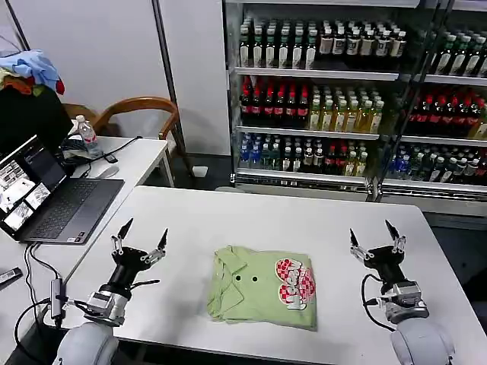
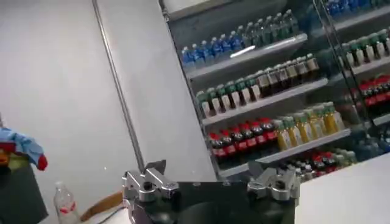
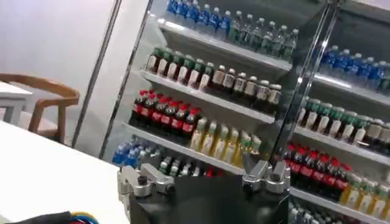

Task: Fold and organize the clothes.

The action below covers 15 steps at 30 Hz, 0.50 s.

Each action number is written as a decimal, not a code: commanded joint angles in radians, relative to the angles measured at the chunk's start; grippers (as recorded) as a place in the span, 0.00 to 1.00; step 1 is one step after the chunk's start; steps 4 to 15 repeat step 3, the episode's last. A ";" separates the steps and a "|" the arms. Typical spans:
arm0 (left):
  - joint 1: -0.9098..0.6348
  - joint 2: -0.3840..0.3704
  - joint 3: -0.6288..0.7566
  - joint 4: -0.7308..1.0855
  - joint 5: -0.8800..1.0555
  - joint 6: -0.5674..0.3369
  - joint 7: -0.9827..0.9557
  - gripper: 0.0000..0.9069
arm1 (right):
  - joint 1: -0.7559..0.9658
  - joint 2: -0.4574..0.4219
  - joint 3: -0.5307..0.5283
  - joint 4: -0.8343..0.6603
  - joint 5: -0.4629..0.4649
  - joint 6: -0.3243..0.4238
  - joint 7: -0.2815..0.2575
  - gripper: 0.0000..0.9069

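Observation:
The light green polo shirt [image 1: 262, 287] lies folded into a compact rectangle on the white table [image 1: 266, 213], near its front edge, midway between my arms. Its collar and dark buttons face left, and the red-and-white round print sits at its right. My left gripper [image 1: 142, 236] points forward to the left of the shirt, open and holding nothing. On the other side my right gripper [image 1: 374, 237] also points forward, open and empty. Both stand well apart from the shirt. In the wrist views the left gripper [image 2: 210, 176] and right gripper [image 3: 201, 173] face the drinks shelves.
A laptop [image 1: 57, 205] and a water bottle [image 1: 87, 137] sit on a second table at the left, with cables hanging at its front. A wooden chair [image 1: 144, 106] stands behind. A fridge of bottled drinks [image 1: 319, 99] lines the back. A blue and red cloth heap [image 1: 30, 72] is far left.

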 commanded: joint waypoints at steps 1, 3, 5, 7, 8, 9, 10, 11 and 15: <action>-0.021 0.034 -0.014 0.016 0.000 -0.018 -0.061 1.00 | -0.010 0.003 0.011 -0.002 -0.015 0.036 -0.031 1.00; -0.028 0.043 -0.015 0.012 -0.003 -0.024 -0.063 1.00 | -0.007 0.009 0.005 -0.011 -0.020 0.057 -0.049 1.00; -0.028 0.043 -0.015 0.012 -0.003 -0.024 -0.063 1.00 | -0.007 0.009 0.005 -0.011 -0.020 0.057 -0.049 1.00; -0.028 0.043 -0.015 0.012 -0.003 -0.024 -0.063 1.00 | -0.007 0.009 0.005 -0.011 -0.020 0.057 -0.049 1.00; -0.028 0.043 -0.015 0.012 -0.003 -0.024 -0.063 1.00 | -0.007 0.009 0.005 -0.011 -0.020 0.057 -0.049 1.00; -0.028 0.043 -0.015 0.012 -0.003 -0.024 -0.063 1.00 | -0.007 0.009 0.005 -0.011 -0.020 0.057 -0.049 1.00; -0.028 0.043 -0.015 0.012 -0.003 -0.024 -0.063 1.00 | -0.007 0.009 0.005 -0.011 -0.020 0.057 -0.049 1.00; -0.028 0.043 -0.015 0.012 -0.003 -0.024 -0.063 1.00 | -0.007 0.009 0.005 -0.011 -0.020 0.057 -0.049 1.00; -0.028 0.043 -0.015 0.012 -0.003 -0.024 -0.063 1.00 | -0.007 0.009 0.005 -0.011 -0.020 0.057 -0.049 1.00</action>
